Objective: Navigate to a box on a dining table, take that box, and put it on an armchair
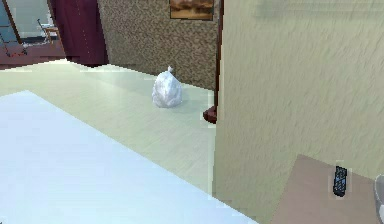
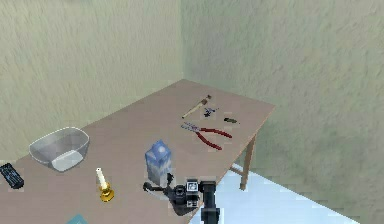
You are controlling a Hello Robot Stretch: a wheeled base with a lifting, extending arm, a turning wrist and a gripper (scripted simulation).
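The box, a small upright carton in pale blue and white, stands near the front edge of the brown, matte worktop, whose wooden leg shows at the arm side view's right. The claw sits right at the box (touching or merely beside, I cannot tell), and neither its spread nor whether it holds anything can be made out. Nearby lie a clear bowl, red-handled pliers and a dark remote. Rough beige walls enclose the corner; in the forward view a white bag sits on pale floor.
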